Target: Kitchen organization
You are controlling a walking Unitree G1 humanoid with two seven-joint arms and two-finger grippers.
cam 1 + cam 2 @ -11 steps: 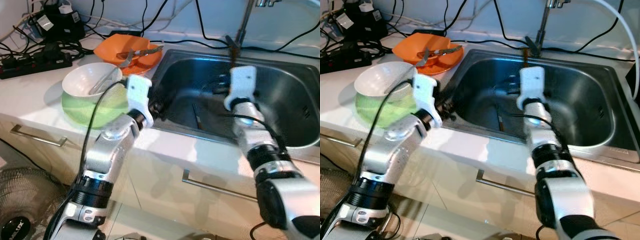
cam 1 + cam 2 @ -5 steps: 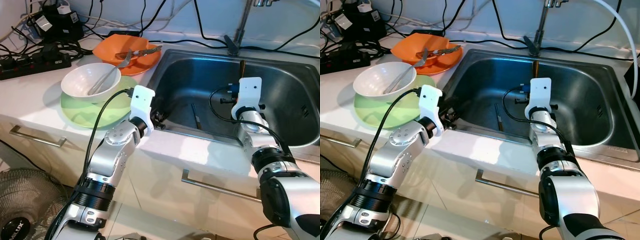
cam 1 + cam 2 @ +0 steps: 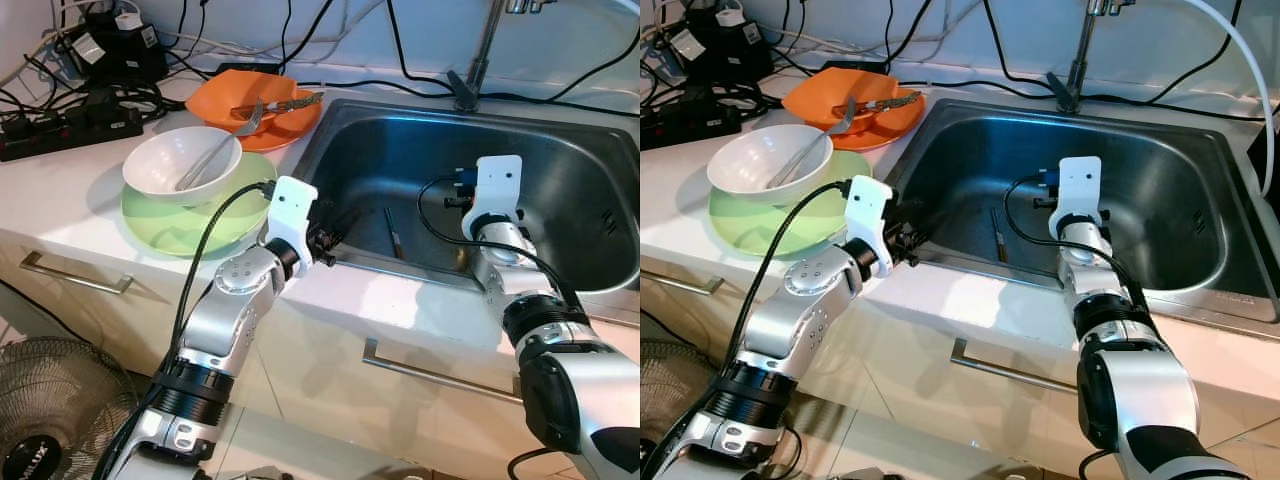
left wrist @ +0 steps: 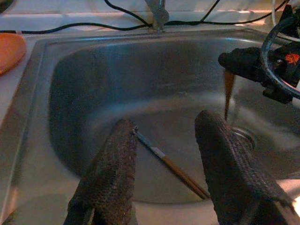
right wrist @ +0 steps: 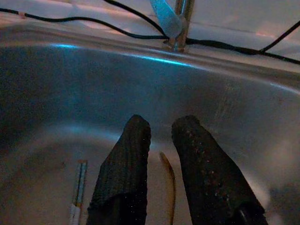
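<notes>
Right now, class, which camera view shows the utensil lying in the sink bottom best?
The left wrist view: the utensil lies large and whole between the left gripper fingers, on the sink floor. The eye views show it small and dark. The right wrist view shows a pale strip, likely the same utensil.

orange plate [image 3: 258, 112], white bowl [image 3: 160, 165], green plate [image 3: 180, 222]

A white stone-look countertop [image 3: 60, 190] runs along a pale wall [image 3: 420, 30], with a stainless steel sink basin [image 3: 560, 170] sunk into it. Behind the sink rises a chrome tap stem [image 3: 487, 45], and black cables [image 3: 300, 40] trail along the wall. Below the countertop are cream cabinet fronts with slim metal bar handles [image 3: 75, 272]. A round wire-grille fan [image 3: 50, 420] stands on the light floor, in front of the left-hand cabinets.
</notes>
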